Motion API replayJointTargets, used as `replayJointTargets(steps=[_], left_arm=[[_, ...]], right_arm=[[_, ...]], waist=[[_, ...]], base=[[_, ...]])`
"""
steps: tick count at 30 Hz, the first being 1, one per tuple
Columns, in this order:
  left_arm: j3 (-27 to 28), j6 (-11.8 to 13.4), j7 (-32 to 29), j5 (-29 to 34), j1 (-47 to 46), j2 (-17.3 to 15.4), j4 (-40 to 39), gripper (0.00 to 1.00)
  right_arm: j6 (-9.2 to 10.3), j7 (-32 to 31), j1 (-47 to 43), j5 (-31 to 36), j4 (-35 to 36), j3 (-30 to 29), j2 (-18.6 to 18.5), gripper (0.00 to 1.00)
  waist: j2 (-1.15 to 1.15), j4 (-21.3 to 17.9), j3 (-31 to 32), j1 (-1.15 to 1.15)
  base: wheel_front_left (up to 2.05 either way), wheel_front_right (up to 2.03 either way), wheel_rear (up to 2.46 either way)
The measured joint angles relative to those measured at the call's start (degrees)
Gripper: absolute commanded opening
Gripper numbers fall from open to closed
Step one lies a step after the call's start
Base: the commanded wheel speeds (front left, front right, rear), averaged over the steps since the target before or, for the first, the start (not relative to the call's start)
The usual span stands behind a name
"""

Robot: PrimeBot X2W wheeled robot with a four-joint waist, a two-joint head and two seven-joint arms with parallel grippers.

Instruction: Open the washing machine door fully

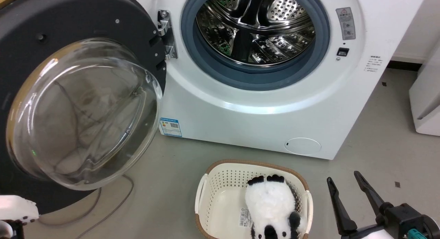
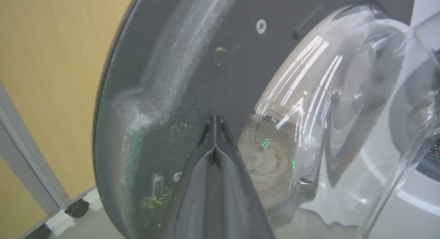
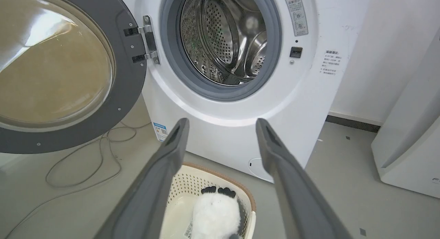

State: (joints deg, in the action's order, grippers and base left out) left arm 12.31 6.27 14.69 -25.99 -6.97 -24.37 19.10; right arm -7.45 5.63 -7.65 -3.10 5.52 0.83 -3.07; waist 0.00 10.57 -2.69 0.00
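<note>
The washing machine door (image 1: 68, 19) is swung out to the left on its hinge (image 1: 166, 32), its inner face and bulging glass bowl (image 1: 82, 111) turned toward me. The steel drum (image 1: 254, 25) lies exposed inside the grey rubber ring (image 1: 254, 77). In the left wrist view my left gripper (image 2: 215, 119) is shut with nothing between its fingers, and its tip points at the door's dark inner face (image 2: 192, 94) beside the glass. I cannot tell whether it touches. My right gripper (image 1: 343, 177) (image 3: 222, 122) stands open at the lower right, apart from the washer (image 1: 257, 122).
A cream laundry basket (image 1: 220, 197) holding a panda plush (image 1: 271, 204) sits on the floor before the washer. A cable (image 1: 113, 204) trails under the door. A white appliance (image 1: 426, 101) stands at the right. A yellow panel (image 2: 51, 77) and a caster (image 2: 77, 208) lie behind the door.
</note>
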Motion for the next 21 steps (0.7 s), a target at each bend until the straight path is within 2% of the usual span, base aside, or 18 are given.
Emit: replayJointTargets(steps=[6, 11, 15, 16, 17, 18, 20, 21], left_arm=[[3.0, -1.9, 0.0, 2.8, 0.3, 1.7, -0.5, 0.0], [4.9, -1.9, 0.0, 4.7, 7.9, 7.9, -7.6, 0.0], [3.9, -1.3, 0.0, 6.3, 13.6, 12.4, -13.4, 0.0], [3.5, -1.3, 0.0, 6.7, 14.7, 13.1, -14.6, 0.07], [3.0, -1.3, 0.0, 6.9, 15.7, 13.8, -15.8, 0.3], [2.5, -1.4, 0.0, 6.8, 16.4, 14.5, -16.8, 0.45], [1.4, -1.4, 0.0, 7.3, 17.8, 15.2, -18.2, 0.89], [1.0, -1.3, 0.0, 7.6, 18.4, 15.5, -18.9, 1.0]], right_arm=[[0.0, 0.0, 0.0, -0.5, -0.8, 0.0, 0.0, 1.0], [0.01, 0.3, -0.1, -1.0, -1.7, 0.0, 0.0, 1.0], [0.01, 0.5, -0.1, -1.4, -2.0, -0.4, 0.0, 1.0], [0.01, 0.5, -0.1, -1.4, -2.1, -0.5, 0.0, 1.0], [0.01, 0.5, -0.1, -1.4, -2.2, -0.7, 0.0, 1.0], [0.01, 0.5, -0.2, -1.4, -2.2, -0.8, 0.0, 1.0], [0.01, 0.5, -0.2, -1.5, -2.3, -0.9, 0.0, 1.0], [0.0, 0.5, -0.2, -1.5, -2.3, -0.8, 0.0, 1.0]], waist=[[0.0, -0.8, 0.6, 0.0], [0.0, -1.1, 2.0, -0.01], [0.0, -0.8, 2.7, 0.0], [0.0, -0.6, 2.8, 0.0], [0.0, -0.5, 2.9, 0.0], [0.0, -0.2, 3.0, 0.0], [0.0, 0.1, 3.2, 0.0], [0.0, 0.3, 3.3, 0.0]], base=[[0.0, 0.0, 0.0], [0.0, 0.0, 0.0], [0.0, 0.0, 0.0], [0.0, 0.0, 0.0], [0.0, 0.0, 0.0], [0.0, 0.0, 0.0], [0.0, 0.0, 0.0], [0.0, 0.0, 0.0]])
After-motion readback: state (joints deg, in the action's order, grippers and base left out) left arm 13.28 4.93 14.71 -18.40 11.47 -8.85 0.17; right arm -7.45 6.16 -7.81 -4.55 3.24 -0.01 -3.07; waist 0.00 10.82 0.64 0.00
